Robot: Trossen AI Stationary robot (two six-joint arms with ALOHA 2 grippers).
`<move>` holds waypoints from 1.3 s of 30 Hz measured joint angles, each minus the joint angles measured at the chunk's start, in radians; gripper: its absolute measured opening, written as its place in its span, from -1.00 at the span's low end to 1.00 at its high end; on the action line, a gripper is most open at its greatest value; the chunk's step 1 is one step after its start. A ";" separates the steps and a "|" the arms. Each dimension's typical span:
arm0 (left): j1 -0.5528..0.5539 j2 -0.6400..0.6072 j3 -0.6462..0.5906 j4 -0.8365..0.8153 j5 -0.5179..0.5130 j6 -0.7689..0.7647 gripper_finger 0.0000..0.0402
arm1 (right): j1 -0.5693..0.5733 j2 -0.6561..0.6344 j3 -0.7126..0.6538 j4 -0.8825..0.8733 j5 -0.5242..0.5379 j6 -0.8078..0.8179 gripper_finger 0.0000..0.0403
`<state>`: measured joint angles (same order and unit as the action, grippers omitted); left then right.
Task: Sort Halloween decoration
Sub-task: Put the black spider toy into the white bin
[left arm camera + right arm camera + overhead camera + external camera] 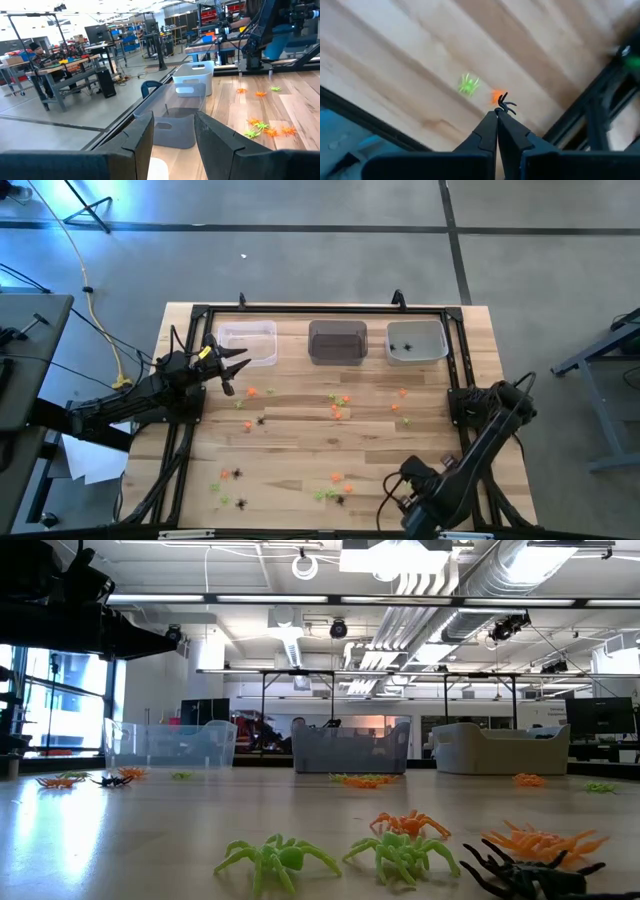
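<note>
- My right gripper (497, 113) hangs over the near right part of the pale wooden plank table (300, 470); fingers pinched together on a tiny black plastic spider (506, 105), its legs sticking out past the tips.
- Below it on the wood: one lime-green plastic spider (468, 84) and an orange trinket (496, 96), side by side.
- My left gripper (232, 370) sits at the far left, beside the clear translucent rectangular bin (248, 342); fingers (137, 137) parted, nothing between them.
- Far edge holds two more bins: a grey translucent bin (337, 341) in the middle and a whitish bin (416, 341) on the right with dark specks inside.
- Remaining orange, green and black trinkets (340, 405) lie scattered across the table's middle and near edge.
- No readable writing or labels anywhere.
</note>
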<state>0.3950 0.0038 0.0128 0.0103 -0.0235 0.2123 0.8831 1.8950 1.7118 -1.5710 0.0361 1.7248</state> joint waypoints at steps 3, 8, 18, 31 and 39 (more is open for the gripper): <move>0.000 0.000 0.000 0.001 0.000 0.000 -0.35 | -0.036 -0.060 -0.038 0.002 0.045 -0.031 -0.97; 0.000 0.000 0.000 0.000 0.000 0.000 -0.35 | -0.135 -0.194 -0.163 -0.003 0.100 -0.111 -0.96; 0.000 0.000 0.000 -0.001 0.000 0.000 -0.35 | -0.497 -0.530 -0.458 -0.001 0.220 -0.386 -0.96; 0.000 0.000 0.000 0.000 0.000 0.000 -0.35 | -1.141 -0.691 -0.529 0.085 0.351 -0.979 -0.96; 0.000 0.000 0.000 0.000 0.000 0.000 -0.35 | -1.492 -0.686 -0.529 0.346 0.268 -1.321 -0.96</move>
<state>0.3950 0.0039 0.0128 0.0099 -0.0235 0.2123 -0.6085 1.2089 1.1824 -1.2250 0.3037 0.4041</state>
